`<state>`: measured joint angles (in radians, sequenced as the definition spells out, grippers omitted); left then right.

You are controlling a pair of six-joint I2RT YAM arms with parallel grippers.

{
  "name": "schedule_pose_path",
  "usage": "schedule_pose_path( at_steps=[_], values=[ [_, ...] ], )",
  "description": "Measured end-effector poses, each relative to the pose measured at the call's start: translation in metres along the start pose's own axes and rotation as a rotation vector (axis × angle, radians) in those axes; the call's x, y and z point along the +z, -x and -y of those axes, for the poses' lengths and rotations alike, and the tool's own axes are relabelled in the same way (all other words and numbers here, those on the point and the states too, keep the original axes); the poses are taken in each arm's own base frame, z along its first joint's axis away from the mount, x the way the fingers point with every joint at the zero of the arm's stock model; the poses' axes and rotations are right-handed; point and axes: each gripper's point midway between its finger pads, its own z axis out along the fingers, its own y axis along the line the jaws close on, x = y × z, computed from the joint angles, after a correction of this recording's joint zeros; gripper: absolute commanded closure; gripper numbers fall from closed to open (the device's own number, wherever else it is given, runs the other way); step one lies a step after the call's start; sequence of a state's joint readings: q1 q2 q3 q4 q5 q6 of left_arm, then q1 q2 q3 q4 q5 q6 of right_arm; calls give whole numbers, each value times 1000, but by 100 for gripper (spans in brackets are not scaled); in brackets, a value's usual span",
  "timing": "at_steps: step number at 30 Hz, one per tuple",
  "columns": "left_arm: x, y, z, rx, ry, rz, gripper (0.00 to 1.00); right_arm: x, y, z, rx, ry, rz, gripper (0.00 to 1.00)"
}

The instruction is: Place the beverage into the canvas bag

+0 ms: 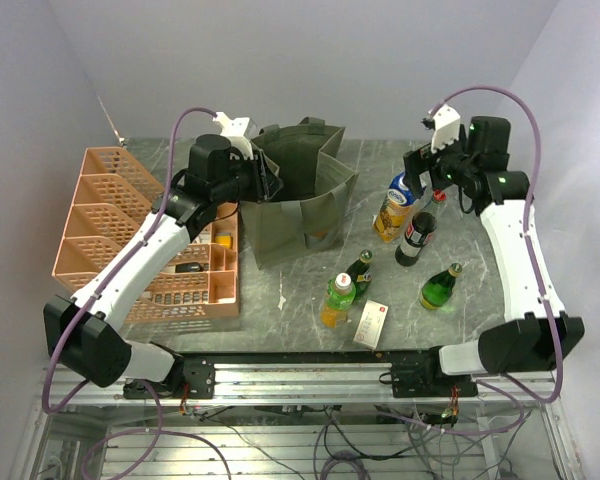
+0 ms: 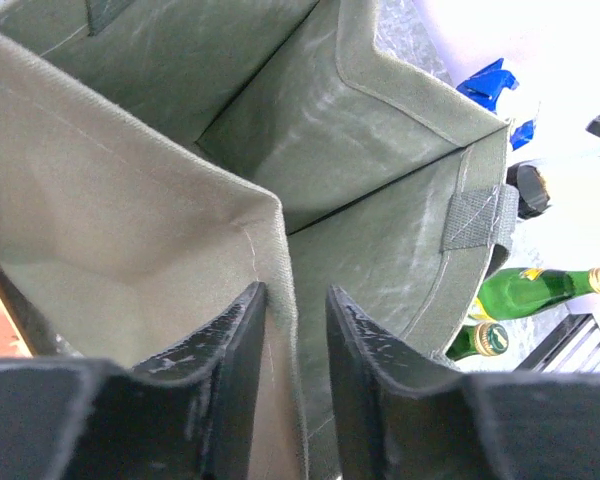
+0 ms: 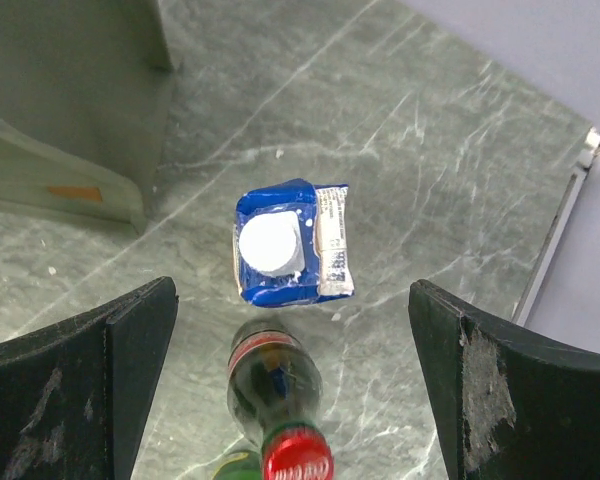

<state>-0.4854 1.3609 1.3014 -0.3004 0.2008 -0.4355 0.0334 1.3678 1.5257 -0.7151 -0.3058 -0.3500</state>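
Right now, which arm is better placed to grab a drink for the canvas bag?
Right. The right gripper hangs open directly above the blue-topped drink, with the cola bottle just beside it. The left gripper is opening around the wall of the canvas bag, so it seems busy.

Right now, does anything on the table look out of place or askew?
Only the boxy olive-green canvas bag: the left end effector is opening around one wall, and its mouth looks pulled out of square. The light green glass bottle is standing upright. Nothing looks spilled.
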Motion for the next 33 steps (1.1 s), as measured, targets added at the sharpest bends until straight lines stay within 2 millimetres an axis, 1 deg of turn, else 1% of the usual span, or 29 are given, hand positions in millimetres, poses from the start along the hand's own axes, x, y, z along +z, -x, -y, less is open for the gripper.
schedule_pose_path(
  at_steps=[5, 12, 16, 19, 21, 25, 31, 33],
  values=[
    [-2, 6, -6, 7, 9, 18, 38, 30, -20, 3, 3, 9, -111, 0],
    [-10, 19, -10, 34, 14, 58, 22, 56, -44, 7, 14, 32, -220, 0],
    [-10, 20, -13, 58, 23, 63, 20, 70, -62, 4, 28, 63, -284, 0],
    [-10, 22, -15, 69, 34, 69, 20, 80, -73, 2, 35, 87, -323, 3],
    [-10, 23, -18, 79, 43, 73, 20, 84, -75, 2, 37, 97, -334, 8],
    [-11, 26, -23, 94, 65, 87, 18, 89, -72, -1, 36, 120, -330, 20],
    [-11, 30, -33, 112, 109, 101, 15, 92, -72, -6, 42, 151, -326, 36],
    [-12, 32, -34, 116, 118, 102, 14, 92, -72, -8, 45, 159, -327, 43]
  ],
)
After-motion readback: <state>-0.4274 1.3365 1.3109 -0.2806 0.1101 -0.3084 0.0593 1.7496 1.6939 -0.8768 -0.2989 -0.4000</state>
